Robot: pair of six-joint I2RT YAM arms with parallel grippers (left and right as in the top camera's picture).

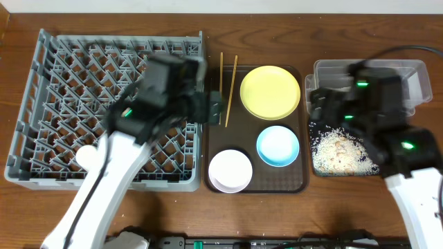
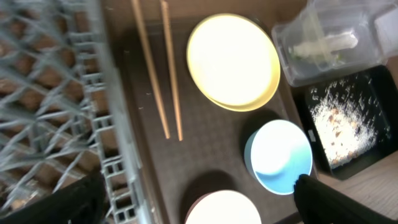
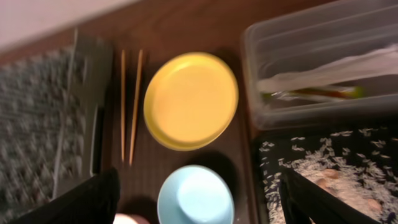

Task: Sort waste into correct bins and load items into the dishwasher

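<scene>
Left fingers (image 2: 68,202) spread, empty, near chopsticks (image 2: 172,74); right fingers (image 3: 333,202) spread, empty, over black tray (image 3: 266,171). Wrapper (image 3: 311,93) in tub (image 3: 311,50); plate (image 1: 270,91), bowl (image 1: 277,145) likely next for rack (image 1: 41,104).

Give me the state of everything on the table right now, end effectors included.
Large grey plastic dish rack: one white dish visible in it.
Round yellow plate: empty.
Light blue bowl: upright, empty.
Small white round dish: empty.
Wooden chopsticks: lying side by side.
Clear plastic tub: holds snack wrapper and white tissue.
Shallow black tray: holds rice scraps.
Left end effector: open, empty.
Right end effector: open, empty.
</scene>
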